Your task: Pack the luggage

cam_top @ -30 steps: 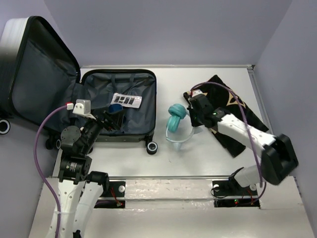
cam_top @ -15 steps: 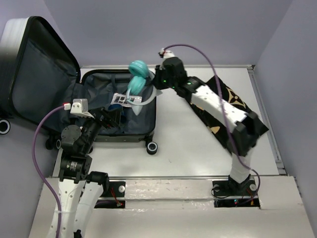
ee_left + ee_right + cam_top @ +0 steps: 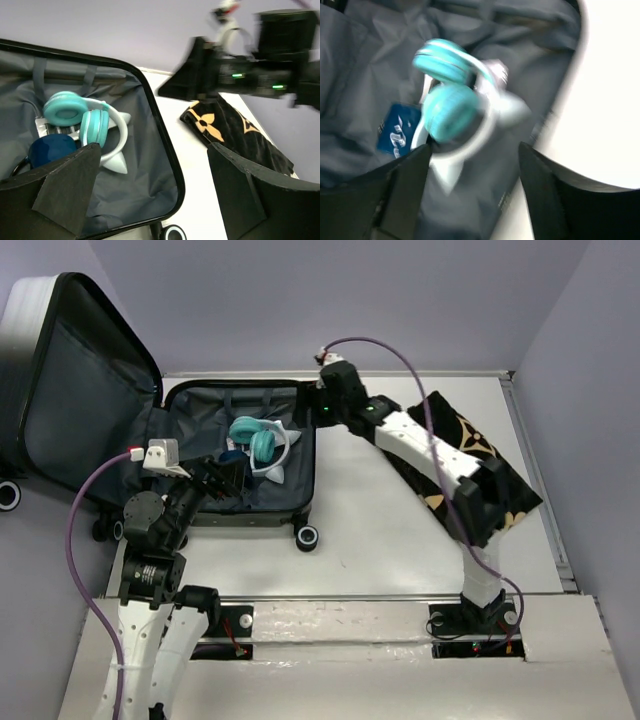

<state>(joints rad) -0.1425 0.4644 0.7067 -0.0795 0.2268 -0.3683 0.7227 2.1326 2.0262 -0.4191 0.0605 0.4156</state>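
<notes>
The luggage (image 3: pixel 292 475) lies open on the table, its lid (image 3: pixel 80 390) standing up at the left and its grey lining showing. Teal and white headphones (image 3: pixel 256 440) rest inside it, clear of both grippers; they also show in the left wrist view (image 3: pixel 82 122) and, blurred, in the right wrist view (image 3: pixel 452 95). My right gripper (image 3: pixel 313 408) hovers over the case's far right corner, open (image 3: pixel 475 147) with nothing between its fingers. My left gripper (image 3: pixel 226 477) hangs open over the case's near side (image 3: pixel 152 160), empty.
A dark blue item (image 3: pixel 232 457) lies beside the headphones, and a white barcode card (image 3: pixel 47 127) lies partly under them. A black cloth with tan flowers (image 3: pixel 470 455) lies on the table right of the case. The case's wheel (image 3: pixel 307 536) sticks out at its near right corner.
My right gripper carried the headphones from the table to over the luggage, then opened; the headphones now lie in the case. The left arm has not moved.
</notes>
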